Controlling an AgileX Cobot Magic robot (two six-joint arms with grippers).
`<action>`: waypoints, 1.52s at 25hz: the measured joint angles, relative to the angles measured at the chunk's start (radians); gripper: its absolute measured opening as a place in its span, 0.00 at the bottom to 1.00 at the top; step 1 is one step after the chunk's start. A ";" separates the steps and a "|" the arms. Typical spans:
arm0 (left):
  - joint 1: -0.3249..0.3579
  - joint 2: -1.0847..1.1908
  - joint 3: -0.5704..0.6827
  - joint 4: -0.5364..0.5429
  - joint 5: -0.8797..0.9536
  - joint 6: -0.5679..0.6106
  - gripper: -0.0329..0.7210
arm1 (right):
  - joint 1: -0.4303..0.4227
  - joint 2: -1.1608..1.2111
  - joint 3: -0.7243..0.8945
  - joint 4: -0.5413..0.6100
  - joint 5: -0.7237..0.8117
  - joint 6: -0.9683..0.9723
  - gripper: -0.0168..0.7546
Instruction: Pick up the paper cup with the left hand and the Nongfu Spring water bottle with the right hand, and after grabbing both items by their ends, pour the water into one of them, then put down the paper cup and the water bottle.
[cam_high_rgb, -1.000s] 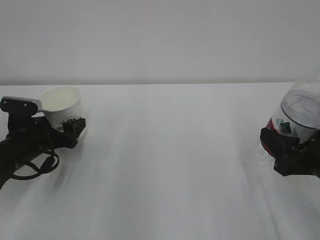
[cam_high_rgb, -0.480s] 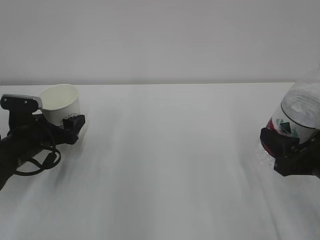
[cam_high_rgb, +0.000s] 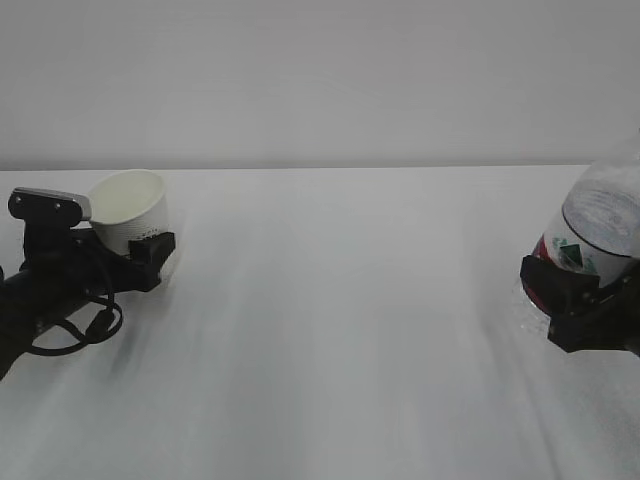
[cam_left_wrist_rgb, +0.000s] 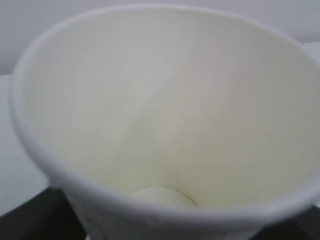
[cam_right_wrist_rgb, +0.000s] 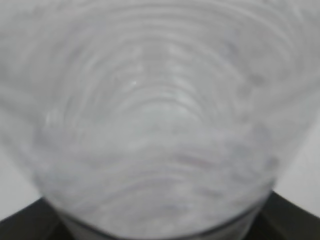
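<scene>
The paper cup stands at the far left of the table, its cream inside showing. My left gripper straddles its lower part, with one black finger in front of the wall. In the left wrist view the paper cup fills the frame, dark fingers only at the bottom corners, so contact is unclear. At the right edge the Nongfu Spring water bottle leans, with my right gripper shut on its lower end by the red label. Blurred ribbed plastic of the bottle fills the right wrist view. No water can be made out.
The white table stretches between the two arms, with a pale wall behind its far edge. A black cable loop hangs from the left arm near the table's left side.
The left arm and the cup have shifted slightly to the right together. The right gripper and the bottle have not moved.
</scene>
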 joint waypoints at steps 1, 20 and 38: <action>0.000 0.000 0.002 0.010 -0.002 -0.002 0.83 | 0.000 0.000 0.000 0.000 0.000 0.000 0.65; 0.000 -0.121 0.124 0.222 -0.012 -0.054 0.83 | 0.000 0.000 0.000 0.000 0.000 0.000 0.65; 0.000 -0.128 0.142 0.556 -0.012 -0.197 0.83 | 0.000 0.000 0.000 -0.022 0.011 0.000 0.65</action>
